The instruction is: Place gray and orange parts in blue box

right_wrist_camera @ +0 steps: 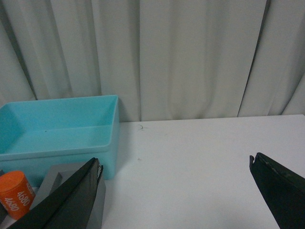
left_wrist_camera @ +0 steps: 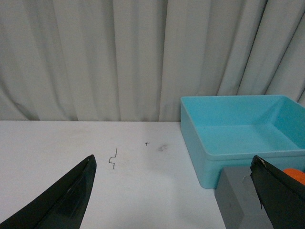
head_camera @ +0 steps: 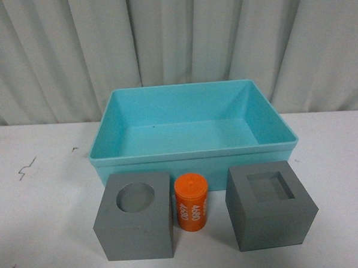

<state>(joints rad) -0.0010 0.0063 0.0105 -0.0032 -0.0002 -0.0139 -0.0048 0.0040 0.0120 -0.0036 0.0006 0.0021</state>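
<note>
A white table (head_camera: 44, 195) runs the width of the scene, with a pale pleated curtain (head_camera: 174, 38) hanging behind it. At the far left of the table a small dark scratch (head_camera: 26, 169) marks the surface.

The left claw (left_wrist_camera: 172, 161) shows only in its own wrist view. Its two dark fingers (left_wrist_camera: 66, 200) are spread wide apart with nothing between them, above the table to the left of the parts.

The cube with the round recess (head_camera: 135, 217) comes next. It is matte gray and sits on the table with the recess facing up, just in front of the left part of the box's near wall.

Just to its right stands the orange cylinder (head_camera: 191, 202), upright, with "4680" printed along its side. It is smaller than either cube and sits between them.

To the right of the cylinder, a little apart from it, rests the cube with the square recess (head_camera: 270, 207), also gray with its opening facing up.

Behind all three is the blue box (head_camera: 192, 152), a wide turquoise bin with sloping walls and a rim. Its near wall is close to the parts, and all of them lie outside it on the table.

The right claw (right_wrist_camera: 175, 162) appears only in its wrist view. It is likewise open wide and holds nothing, over the table to the right of the box, and one finger partly hides the square-recess cube.
</note>
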